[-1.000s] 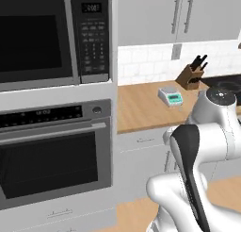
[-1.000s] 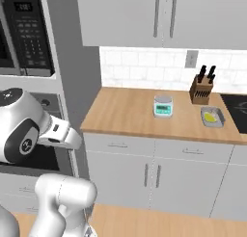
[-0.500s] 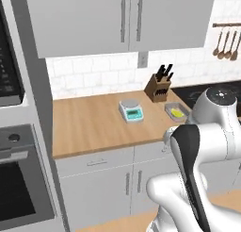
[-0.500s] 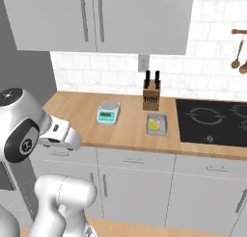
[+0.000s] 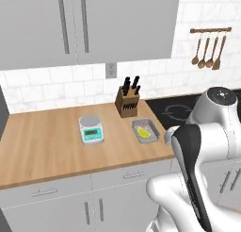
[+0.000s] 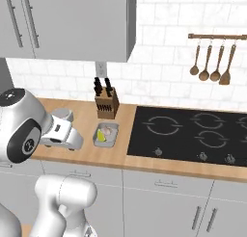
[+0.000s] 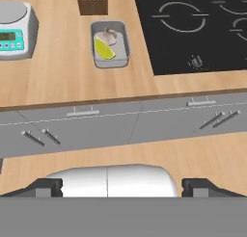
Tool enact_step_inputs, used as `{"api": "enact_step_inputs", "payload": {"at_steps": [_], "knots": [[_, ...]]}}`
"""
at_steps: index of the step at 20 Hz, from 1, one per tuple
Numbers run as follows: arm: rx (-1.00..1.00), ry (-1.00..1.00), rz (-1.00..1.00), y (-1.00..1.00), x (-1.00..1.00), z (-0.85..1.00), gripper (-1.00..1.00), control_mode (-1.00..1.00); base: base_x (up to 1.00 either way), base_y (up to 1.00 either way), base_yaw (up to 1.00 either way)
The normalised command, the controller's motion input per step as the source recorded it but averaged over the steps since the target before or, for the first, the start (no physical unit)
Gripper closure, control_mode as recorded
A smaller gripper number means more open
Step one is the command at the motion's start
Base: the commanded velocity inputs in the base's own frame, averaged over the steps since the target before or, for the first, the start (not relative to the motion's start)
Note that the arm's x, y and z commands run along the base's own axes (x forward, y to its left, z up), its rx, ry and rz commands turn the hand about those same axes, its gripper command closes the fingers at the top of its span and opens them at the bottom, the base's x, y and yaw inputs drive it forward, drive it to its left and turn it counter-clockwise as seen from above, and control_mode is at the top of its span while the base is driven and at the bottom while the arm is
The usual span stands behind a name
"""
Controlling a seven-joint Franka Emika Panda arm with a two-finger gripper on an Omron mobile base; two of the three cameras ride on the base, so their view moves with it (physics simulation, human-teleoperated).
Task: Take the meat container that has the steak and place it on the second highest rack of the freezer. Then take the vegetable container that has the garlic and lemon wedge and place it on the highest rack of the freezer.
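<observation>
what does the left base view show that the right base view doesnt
Left base view alone: the whole kitchen scale on the wooden counter, left of the tray. Right base view alone: all four rings of the black cooktop and the cabinet doors beneath it. Shared: the vegetable container holding the lemon wedge, the knife block behind it, the wall outlet, and the hanging wooden utensils.
</observation>
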Motion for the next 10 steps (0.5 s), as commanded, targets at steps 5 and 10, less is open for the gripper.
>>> {"api": "enact_step_inputs", "payload": {"at_steps": [5, 10], "knots": [[0.0, 0.0, 0.0, 0.0, 0.0, 0.0, -1.0, 1.0, 0.11, -0.09, 0.07], [0.0, 0.0, 0.0, 0.0, 0.0, 0.0, -1.0, 1.0, 0.36, 0.12, 0.07]]}}
